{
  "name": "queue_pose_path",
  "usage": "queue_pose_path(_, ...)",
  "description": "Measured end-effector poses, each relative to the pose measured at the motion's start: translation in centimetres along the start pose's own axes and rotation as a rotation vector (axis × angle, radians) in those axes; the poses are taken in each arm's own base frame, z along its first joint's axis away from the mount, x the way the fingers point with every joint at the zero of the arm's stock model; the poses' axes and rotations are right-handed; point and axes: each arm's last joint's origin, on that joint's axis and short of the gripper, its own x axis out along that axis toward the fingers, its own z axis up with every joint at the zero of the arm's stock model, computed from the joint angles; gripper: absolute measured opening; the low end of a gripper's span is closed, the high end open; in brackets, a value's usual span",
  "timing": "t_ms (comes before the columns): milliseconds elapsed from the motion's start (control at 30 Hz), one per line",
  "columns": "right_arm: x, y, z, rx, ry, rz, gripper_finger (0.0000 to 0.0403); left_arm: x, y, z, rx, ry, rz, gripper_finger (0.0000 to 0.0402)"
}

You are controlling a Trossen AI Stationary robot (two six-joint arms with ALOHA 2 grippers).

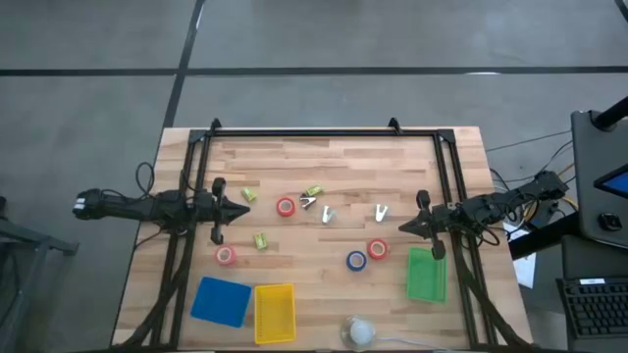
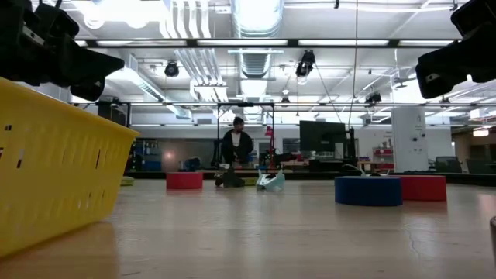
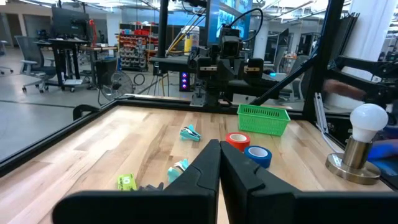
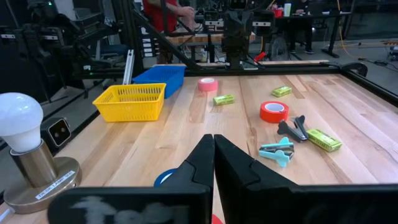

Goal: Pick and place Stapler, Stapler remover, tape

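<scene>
Three red tape rolls [image 1: 286, 207] [image 1: 226, 255] [image 1: 377, 249] and a blue one [image 1: 355, 260] lie flat on the wooden table. Three small yellow-green staplers [image 1: 248, 195] [image 1: 314, 191] [image 1: 260, 239] lie around them, and so do a dark stapler remover [image 1: 307, 203] and two pale ones [image 1: 327, 214] [image 1: 381, 211]. My left gripper [image 1: 240, 209] hovers shut at the table's left, its fingers [image 3: 219, 165] pointing right. My right gripper [image 1: 402, 227] hovers shut at the table's right, its fingers [image 4: 213, 155] pointing left. Neither touches anything.
A blue basket [image 1: 220, 300], a yellow basket [image 1: 274, 312] and a green basket [image 1: 426, 274] stand along the near edge. A light bulb on a round base [image 1: 359, 331] stands between the yellow and green ones. A black frame [image 1: 304, 130] borders the far side. A person [image 2: 236, 143] is far behind the table.
</scene>
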Motion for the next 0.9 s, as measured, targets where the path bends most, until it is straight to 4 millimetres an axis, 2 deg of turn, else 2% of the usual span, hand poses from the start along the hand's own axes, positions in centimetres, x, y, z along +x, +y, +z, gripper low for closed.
queue_pose_path(733,0.0,0.0,-0.01,0.0,0.0,0.0,0.0008,0.0,0.0,0.0,0.0,0.0,0.0,0.0012)
queue_pose_path(900,-0.01,0.08,0.54,0.028,-0.055,0.01,0.0008,0.0,0.0,0.0,0.0,0.0,0.0,0.0012)
